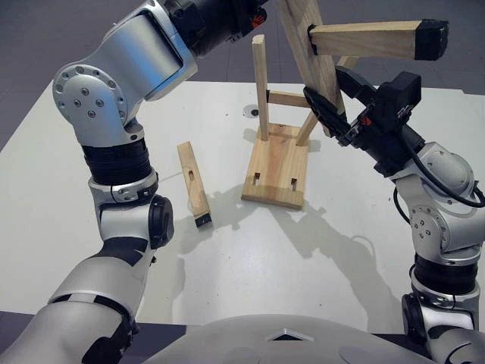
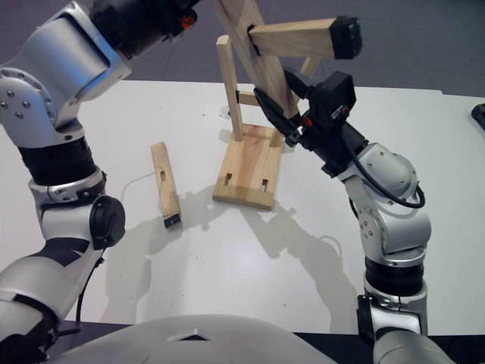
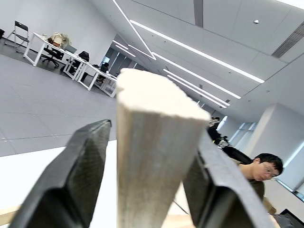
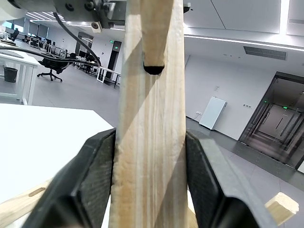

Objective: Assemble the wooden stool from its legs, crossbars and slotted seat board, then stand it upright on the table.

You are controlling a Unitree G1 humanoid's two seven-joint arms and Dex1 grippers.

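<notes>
White surface [image 1: 318, 288] is carrying the half-built stool. The slotted seat board [image 1: 276, 171] is lying flat near the middle, with an upright leg [image 1: 261, 83] standing in its far end. A thin crossbar [image 1: 288, 98] is reaching rightward from that leg. A loose leg [image 1: 194, 182], slotted and black-capped, is lying flat well to the left of the board.

Above the board's far end, both arms are holding a tilted leg [image 1: 311, 53] in the air, and a black-capped bar [image 1: 371, 39] is jutting sideways from it. The left gripper [image 3: 152, 166] is pinching the leg's upper end from the side. The right gripper [image 4: 149, 175] is clamping it lower down, its pads [image 4: 95, 180] pressing on opposite flat faces.

The wood is looking stiff, light and smooth, so it is probably going to resist bending but slip under a weak pinch. The side bar is likely loading the tilted leg off-centre and twisting it, so gripping the broad faces close to the end being seated seems wisest. The board is resting unfixed and may slide or tip when pushed. The joints are probably only friction-fitted, so sideways levering may be risking the upright leg.
</notes>
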